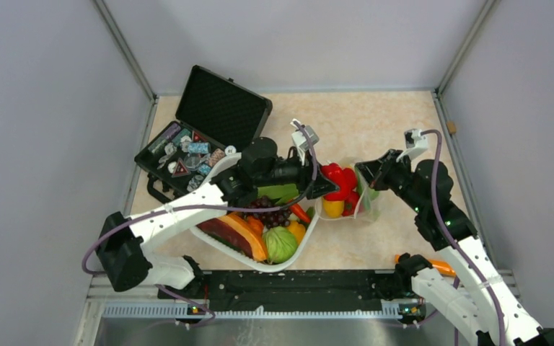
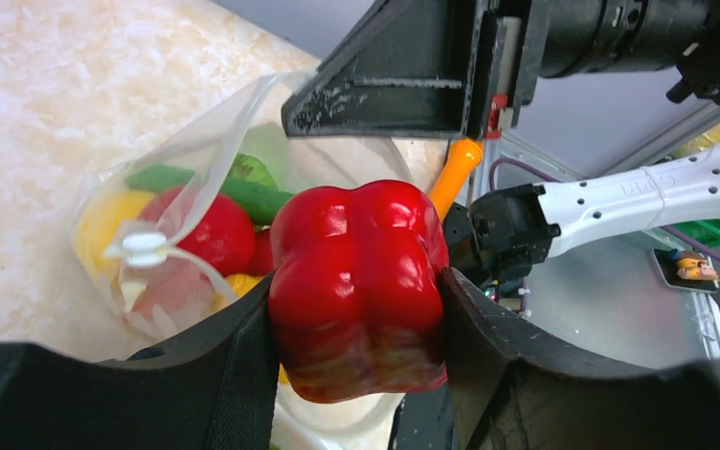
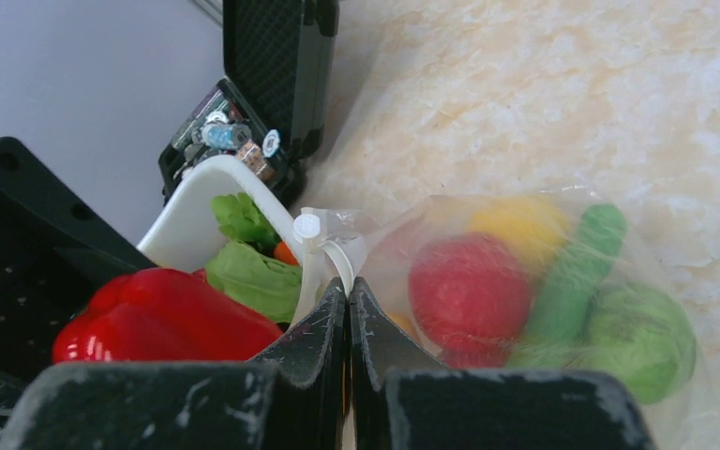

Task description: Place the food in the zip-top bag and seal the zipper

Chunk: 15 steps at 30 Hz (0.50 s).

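Jaws gripping the red pepper [image 2: 356, 244], the left gripper [image 2: 356, 314] should lower it squarely into the zip-top bag [image 3: 525, 272] mouth pinched by the right gripper [image 3: 349, 314].

Holds a glossy red plastic toy pepper [image 1: 340, 177] in the left gripper [image 1: 329, 187] at frame centre, over the mouth of a clear crinkly plastic bag [image 1: 368, 206]. Pinches the bag's upper right edge with the right gripper [image 1: 365, 173], jaws closed.

The zip-top bag [image 1: 358, 204] is laid on the bench [image 1: 375, 122], just right of the basket [image 3: 187, 225]; the case [image 1: 223, 108] is set behind it, to the left. A pepper [image 2: 356, 281] is held by the left claw [image 1: 326, 186] at the bag's mouth, and the bag's far edge is pinched by the right claw [image 1: 366, 173].
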{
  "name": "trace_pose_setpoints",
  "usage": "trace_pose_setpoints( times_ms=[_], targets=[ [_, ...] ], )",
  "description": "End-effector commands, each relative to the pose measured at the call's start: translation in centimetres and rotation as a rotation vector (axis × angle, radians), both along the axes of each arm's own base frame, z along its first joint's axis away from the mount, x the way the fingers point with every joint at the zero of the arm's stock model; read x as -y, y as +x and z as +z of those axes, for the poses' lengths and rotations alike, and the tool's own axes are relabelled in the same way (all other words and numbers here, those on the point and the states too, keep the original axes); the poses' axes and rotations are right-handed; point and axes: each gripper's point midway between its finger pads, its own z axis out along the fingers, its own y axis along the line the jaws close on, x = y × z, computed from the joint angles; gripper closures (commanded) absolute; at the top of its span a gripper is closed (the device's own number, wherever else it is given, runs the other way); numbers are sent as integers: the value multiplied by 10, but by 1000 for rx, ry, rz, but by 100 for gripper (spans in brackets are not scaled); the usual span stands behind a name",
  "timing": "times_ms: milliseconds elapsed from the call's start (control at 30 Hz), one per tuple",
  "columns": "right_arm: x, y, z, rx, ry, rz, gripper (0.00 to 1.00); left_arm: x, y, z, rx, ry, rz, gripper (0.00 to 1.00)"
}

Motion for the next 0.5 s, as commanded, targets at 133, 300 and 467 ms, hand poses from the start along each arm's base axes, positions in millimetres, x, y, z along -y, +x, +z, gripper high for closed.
trace_pose_setpoints(
  times_ms=[133, 300, 467],
  targets=[
    [-14, -4, 39, 108, 105, 65, 100, 38, 28, -6, 7, 46, 73, 73],
    [-18, -10, 58, 149, 161, 93, 100, 41, 38, -23, 54, 136, 185, 64],
    [-15, -8, 58, 146, 159, 75, 100, 46, 46, -34, 38, 206, 215, 39]
  ],
)
